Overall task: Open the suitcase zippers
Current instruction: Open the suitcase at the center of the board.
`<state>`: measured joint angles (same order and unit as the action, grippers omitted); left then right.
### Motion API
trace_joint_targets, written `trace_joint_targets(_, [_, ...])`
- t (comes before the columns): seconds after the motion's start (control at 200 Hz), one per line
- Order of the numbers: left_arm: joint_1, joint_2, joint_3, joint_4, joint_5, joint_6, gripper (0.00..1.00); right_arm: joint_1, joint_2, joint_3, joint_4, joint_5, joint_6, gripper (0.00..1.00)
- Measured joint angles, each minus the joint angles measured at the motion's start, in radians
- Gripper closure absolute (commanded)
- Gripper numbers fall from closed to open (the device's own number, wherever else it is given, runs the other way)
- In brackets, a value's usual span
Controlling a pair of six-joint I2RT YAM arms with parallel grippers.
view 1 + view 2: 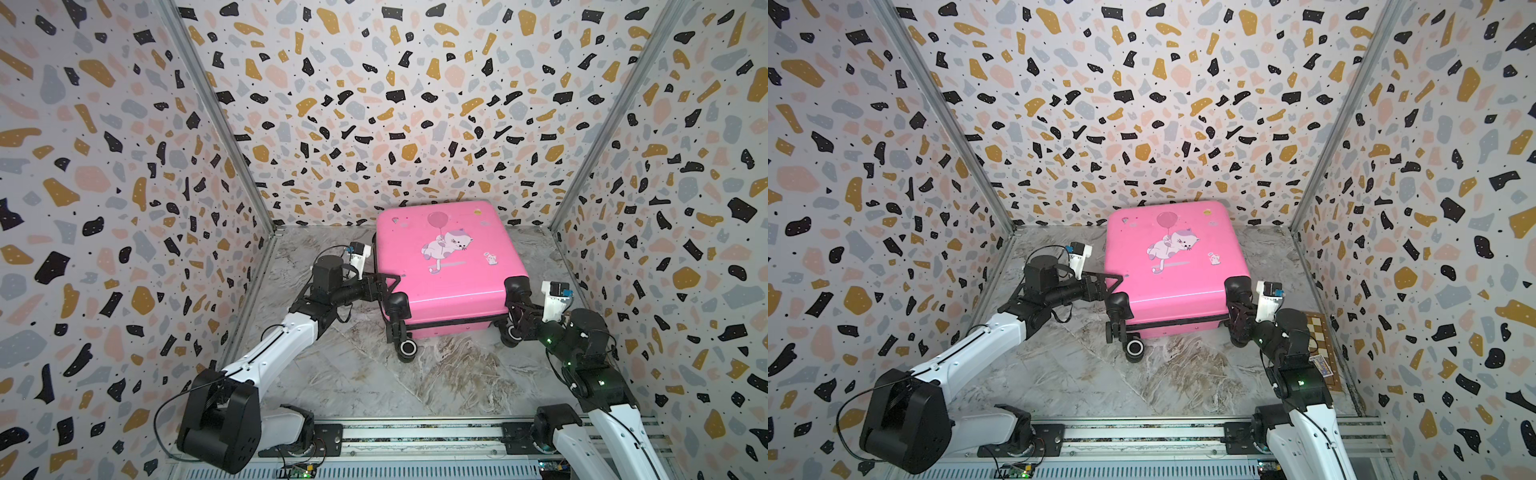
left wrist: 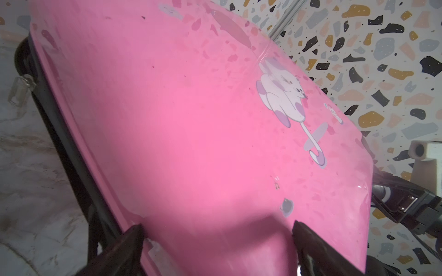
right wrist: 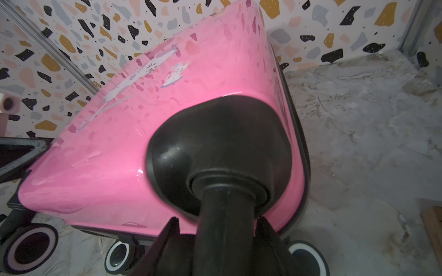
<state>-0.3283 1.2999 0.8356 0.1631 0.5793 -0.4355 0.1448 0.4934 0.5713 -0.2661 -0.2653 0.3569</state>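
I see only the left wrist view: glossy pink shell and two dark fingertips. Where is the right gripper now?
Observer: The right gripper appears closed on the black wheel post at the near right corner of the small pink hard-shell suitcase.
Operator: Is the zipper on the near side open?
Observer: No, in both top views the black zipper band there looks shut.
Operator: Is anything beside the case?
Observer: A flat wooden chessboard lies by the right wall, apart from it.
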Motion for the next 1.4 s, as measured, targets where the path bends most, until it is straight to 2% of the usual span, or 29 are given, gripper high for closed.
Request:
trace_joint_targets(0.24, [-0.03,0.05,0.055,-0.01,-0.045,-0.008,0.04,0.0,-0.024,0.01,0.034,-0.009,0.017,1.0])
trace_joint_targets(0.476, [-0.065,0.156,0.184,-0.045,-0.11,-0.018,0.05,-0.001,-0.021,0.082,0.043,-0.011,0.037,1.0])
trace_joint_targets(0.761, [-0.079,0.234,0.275,-0.018,-0.121,-0.02,0.05,0.006,0.047,0.198,0.135,-0.077,0.082,1.0])
trace_joint_targets(0.831, [-0.081,0.249,0.305,-0.031,-0.13,-0.013,0.05,0.041,0.068,0.203,0.195,-0.08,0.132,1.0])
trace_joint_targets(0.951, [-0.079,0.265,0.357,-0.03,-0.166,0.006,0.05,0.198,0.118,0.208,0.322,0.007,0.165,1.0])
trace_joint_targets(1.046, [-0.077,0.254,0.386,-0.002,-0.158,0.004,0.05,0.423,0.154,0.238,0.393,0.166,0.122,1.0])
trace_joint_targets(1.141, [-0.058,0.221,0.393,0.01,-0.15,-0.005,0.05,0.693,0.206,0.269,0.445,0.385,0.032,1.0])
trace_joint_targets(1.226, [-0.026,0.193,0.393,0.003,-0.137,-0.019,0.05,0.866,0.257,0.288,0.507,0.546,-0.046,1.0])
trace_joint_targets(1.286, [-0.002,0.18,0.396,-0.019,-0.127,-0.032,0.05,0.935,0.304,0.302,0.557,0.615,-0.087,1.0])
trace_joint_targets(1.397, [0.035,0.171,0.429,-0.095,-0.117,-0.051,0.05,0.982,0.378,0.316,0.66,0.676,-0.131,1.0])
